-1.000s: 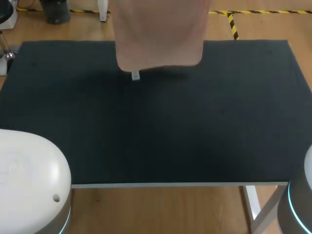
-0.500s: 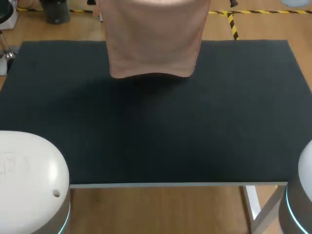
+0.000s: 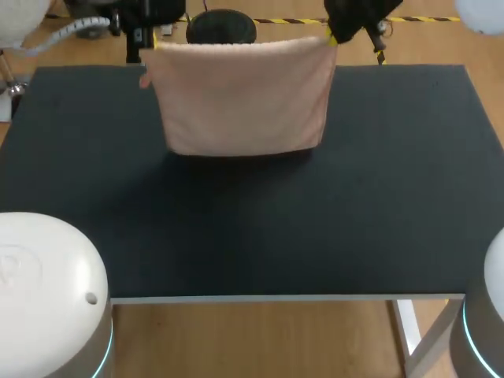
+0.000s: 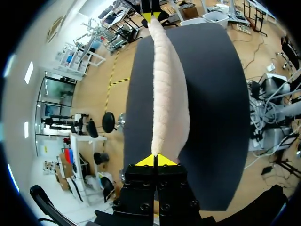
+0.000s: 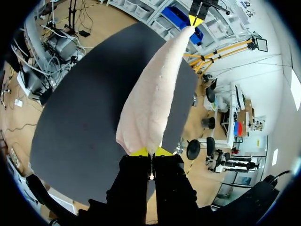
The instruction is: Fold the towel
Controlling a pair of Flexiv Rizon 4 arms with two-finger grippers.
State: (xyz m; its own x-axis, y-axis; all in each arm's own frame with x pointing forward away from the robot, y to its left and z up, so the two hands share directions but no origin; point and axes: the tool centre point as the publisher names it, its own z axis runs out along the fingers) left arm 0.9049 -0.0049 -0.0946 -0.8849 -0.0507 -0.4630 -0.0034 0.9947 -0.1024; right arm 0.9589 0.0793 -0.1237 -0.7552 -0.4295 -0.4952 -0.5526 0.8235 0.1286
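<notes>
We hold the towel [image 3: 244, 98] hanging over the far side of the table [image 3: 315, 220], its top edge stretched crosswise between the left gripper [image 4: 155, 161] and right gripper [image 5: 150, 151] (each pinching one upper corner), its hem lowest.

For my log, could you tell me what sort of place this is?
Likely a robot lab workbench: a dark table, with the left hand and right hand holding a pink towel up by its corners.
</notes>
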